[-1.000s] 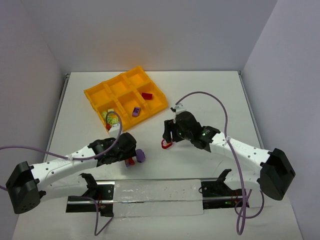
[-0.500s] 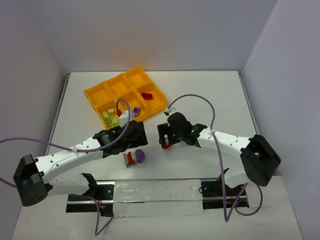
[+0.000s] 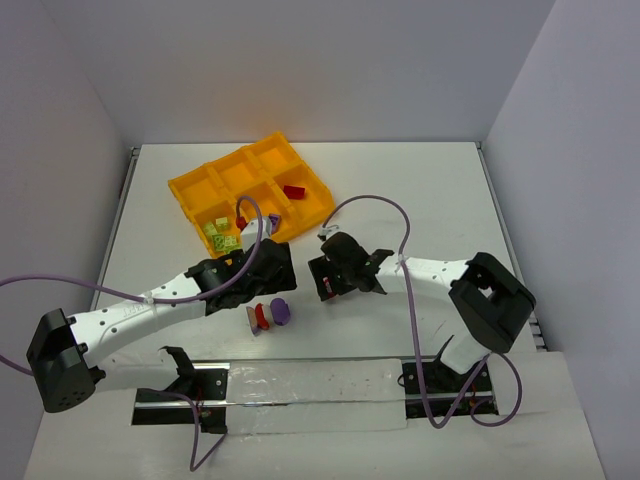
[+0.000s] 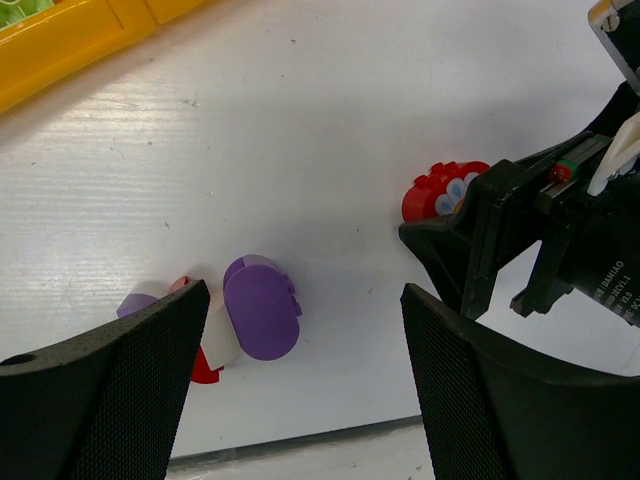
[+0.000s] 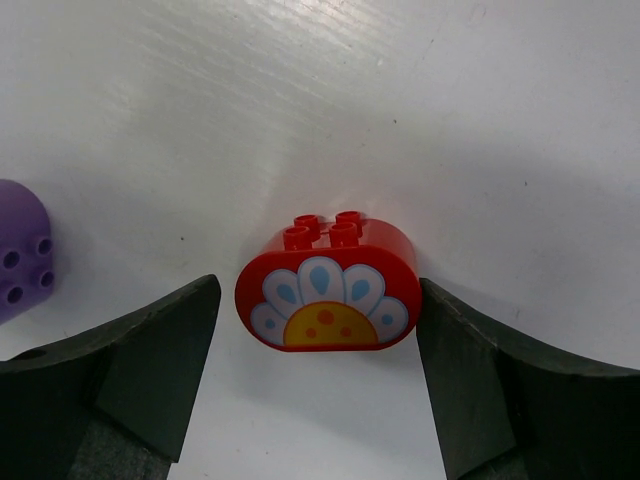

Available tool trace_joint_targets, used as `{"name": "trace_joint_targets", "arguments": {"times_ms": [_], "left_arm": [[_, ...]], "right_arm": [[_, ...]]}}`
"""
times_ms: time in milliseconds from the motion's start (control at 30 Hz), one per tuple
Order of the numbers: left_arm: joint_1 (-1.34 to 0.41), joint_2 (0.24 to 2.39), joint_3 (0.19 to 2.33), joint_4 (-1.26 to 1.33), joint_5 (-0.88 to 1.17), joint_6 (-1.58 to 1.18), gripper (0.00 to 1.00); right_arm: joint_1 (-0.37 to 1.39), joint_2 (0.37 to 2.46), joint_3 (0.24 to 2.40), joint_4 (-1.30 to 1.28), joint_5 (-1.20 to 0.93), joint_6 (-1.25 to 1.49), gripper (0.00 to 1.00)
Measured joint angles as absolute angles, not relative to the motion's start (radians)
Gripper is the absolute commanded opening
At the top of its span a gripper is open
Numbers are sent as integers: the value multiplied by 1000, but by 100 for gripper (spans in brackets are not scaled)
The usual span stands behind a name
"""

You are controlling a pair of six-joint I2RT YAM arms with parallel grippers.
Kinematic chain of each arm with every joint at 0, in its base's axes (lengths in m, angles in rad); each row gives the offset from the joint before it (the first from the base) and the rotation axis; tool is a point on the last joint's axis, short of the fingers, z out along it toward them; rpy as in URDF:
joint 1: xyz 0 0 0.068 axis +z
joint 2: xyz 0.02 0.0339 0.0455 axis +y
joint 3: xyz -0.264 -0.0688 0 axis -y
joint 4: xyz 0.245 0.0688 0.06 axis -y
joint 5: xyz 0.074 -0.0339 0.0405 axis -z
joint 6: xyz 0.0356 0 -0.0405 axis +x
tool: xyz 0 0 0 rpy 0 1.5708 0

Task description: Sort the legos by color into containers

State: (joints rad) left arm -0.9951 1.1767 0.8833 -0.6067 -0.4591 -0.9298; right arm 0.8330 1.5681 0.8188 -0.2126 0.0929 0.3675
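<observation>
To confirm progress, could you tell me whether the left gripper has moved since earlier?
Yes: the left gripper moved toward the tray, away from the loose bricks.

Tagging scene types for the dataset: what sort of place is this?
Probably a lab robot cell, not a home or factory: a white table boxed in by plain walls, a left arm and right arm mounted at its near edge, with an orange tray and toy bricks as props.

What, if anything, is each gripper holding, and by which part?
Nothing. The red flower brick sits loose between the open jaws of the right gripper; the left gripper is open and empty.
</observation>
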Motion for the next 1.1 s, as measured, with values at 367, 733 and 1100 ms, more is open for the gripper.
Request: {"name": "trace_joint_targets", "arguments": {"times_ms": [367, 733, 1100], "left_arm": [[-995, 1178, 881, -601, -460, -927, 85], [-995, 1118, 876, -609, -503, -932, 85], [-973, 1014, 857, -655, -503, -954, 85]], "right_arm": [[837, 1585, 829, -163, 140, 342, 36], [831, 1531, 941, -233, 192, 299, 29], [677, 1822, 1478, -254, 171, 225, 35]]}}
